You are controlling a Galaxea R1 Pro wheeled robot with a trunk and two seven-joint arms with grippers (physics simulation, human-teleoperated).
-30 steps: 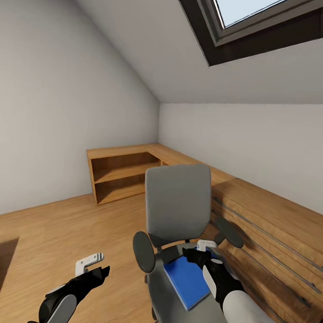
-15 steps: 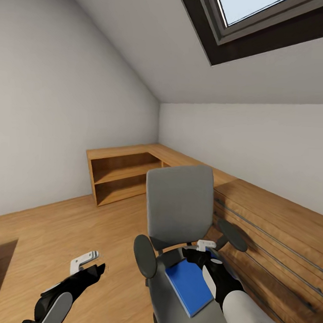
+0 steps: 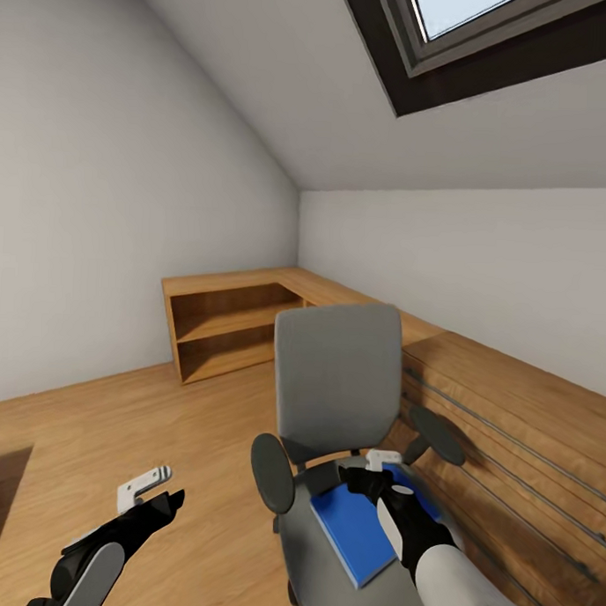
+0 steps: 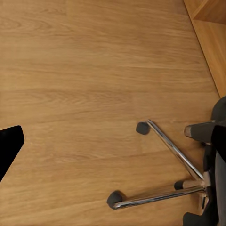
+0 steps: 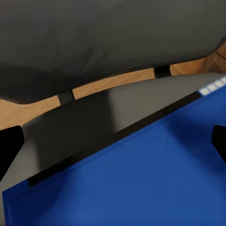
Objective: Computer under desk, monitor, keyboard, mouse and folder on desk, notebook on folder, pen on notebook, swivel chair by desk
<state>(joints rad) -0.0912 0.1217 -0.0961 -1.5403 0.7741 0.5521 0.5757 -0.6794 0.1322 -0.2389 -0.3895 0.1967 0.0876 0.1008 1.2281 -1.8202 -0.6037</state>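
Further left than a second ago, the left end effector (image 3: 149,493) hangs over the wooden plank floor (image 3: 112,427); whether it is spread or closed I cannot tell. Right of it, the grey swivel chair with black armrests (image 3: 335,384) carries the flat bright blue rectangular folder (image 3: 355,526) on its seat. Over the folder's far edge, the right end effector (image 3: 373,469) remains poised, fingers wide apart, gripping nothing.

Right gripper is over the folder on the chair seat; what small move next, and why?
Probably ease the right gripper down onto the folder's rear edge and close. Its fingers appear open, straddling that edge in the right wrist view, and the folder lies flat on the swivel chair seat.
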